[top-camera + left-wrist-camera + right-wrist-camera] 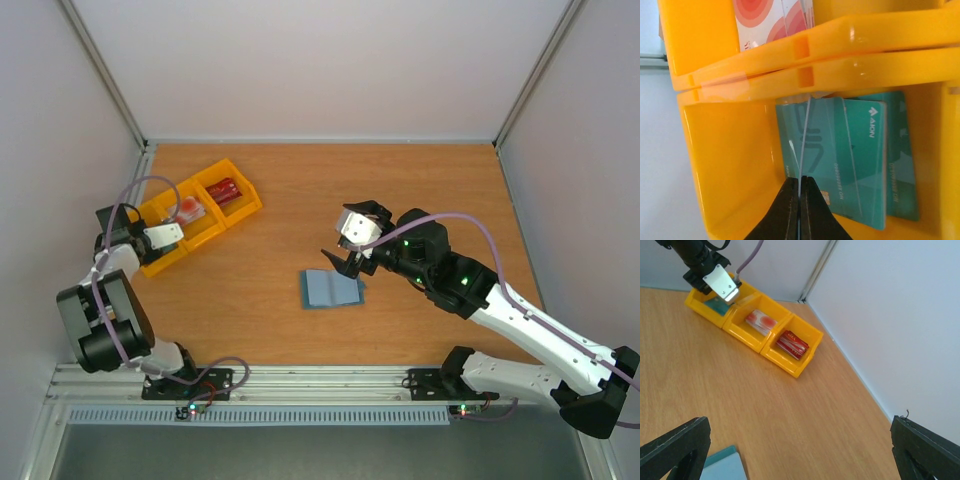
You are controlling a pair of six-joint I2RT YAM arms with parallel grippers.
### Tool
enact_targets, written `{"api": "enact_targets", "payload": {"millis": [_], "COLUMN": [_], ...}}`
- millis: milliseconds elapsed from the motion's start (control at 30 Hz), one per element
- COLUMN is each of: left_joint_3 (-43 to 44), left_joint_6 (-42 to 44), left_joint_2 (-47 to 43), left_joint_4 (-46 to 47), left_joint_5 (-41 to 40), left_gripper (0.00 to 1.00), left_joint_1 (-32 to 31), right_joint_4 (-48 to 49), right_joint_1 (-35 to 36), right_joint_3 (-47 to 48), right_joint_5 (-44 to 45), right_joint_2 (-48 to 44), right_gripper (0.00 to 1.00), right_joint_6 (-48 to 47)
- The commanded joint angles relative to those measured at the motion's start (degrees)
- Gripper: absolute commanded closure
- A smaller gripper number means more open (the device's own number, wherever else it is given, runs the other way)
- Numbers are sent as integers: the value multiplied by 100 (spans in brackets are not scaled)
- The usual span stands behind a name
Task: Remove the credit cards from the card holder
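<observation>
The slate-blue card holder lies open on the table; its corner, with a teal edge, shows in the right wrist view. My right gripper hovers high above the table, open wide and empty. My left gripper is inside the near compartment of the yellow tray. It is shut on a thin credit card seen edge-on. Teal-green cards lie in that compartment. A pinkish-red card lies in the middle compartment.
The yellow tray stands at the far left by the wall. Its far compartment holds a red pack. Grey walls close in the table on three sides. Bare wood lies between the tray and the card holder.
</observation>
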Motion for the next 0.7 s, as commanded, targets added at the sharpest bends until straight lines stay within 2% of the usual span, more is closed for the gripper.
{"api": "enact_targets", "payload": {"millis": [0, 367, 667], "left_joint_3": [9, 35, -316], "left_joint_6": [115, -147, -70], "left_joint_2": [224, 604, 435], "left_joint_4": [928, 1702, 1446], "left_joint_5": [163, -122, 61], "left_gripper": [100, 100, 100], "left_joint_1": [2, 1, -9], "right_joint_4": [-107, -351, -433], "right_joint_1": [-27, -28, -27], "right_joint_3": [92, 187, 208], "right_joint_5": [-107, -274, -294], "right_joint_2": [-28, 39, 53], "right_gripper": [2, 2, 1], "right_joint_6": [-126, -171, -243]}}
